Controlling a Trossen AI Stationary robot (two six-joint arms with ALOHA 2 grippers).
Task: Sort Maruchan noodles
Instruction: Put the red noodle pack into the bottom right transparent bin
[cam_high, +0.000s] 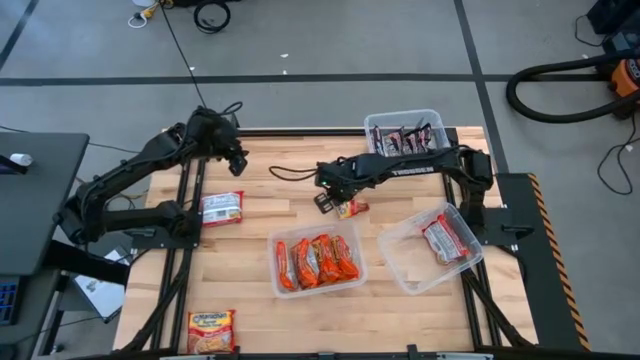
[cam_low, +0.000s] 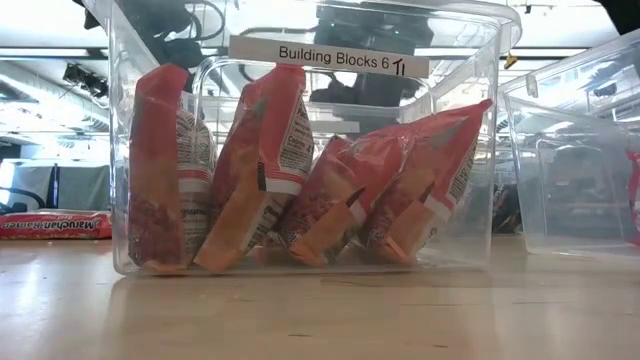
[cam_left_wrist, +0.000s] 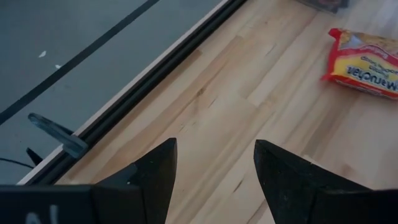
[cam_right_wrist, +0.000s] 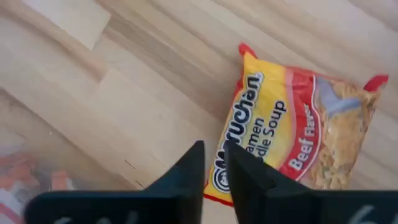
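Taking the middle bin (cam_high: 283, 283) of orange packets (cam_high: 316, 260) as marker: far to its left the left gripper (cam_left_wrist: 214, 171) hangs fingers apart over bare wood, a silver-white packet (cam_high: 222, 208) lying nearer. Just behind the bin, the right gripper (cam_right_wrist: 215, 167) has its fingers nearly together at the edge of a yellow-red beef packet (cam_right_wrist: 298, 130).

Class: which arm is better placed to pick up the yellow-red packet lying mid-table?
The right. The right gripper hangs right beside the yellow-red packet; its wrist view shows it nearly shut. The left gripper waits open at the far edge.
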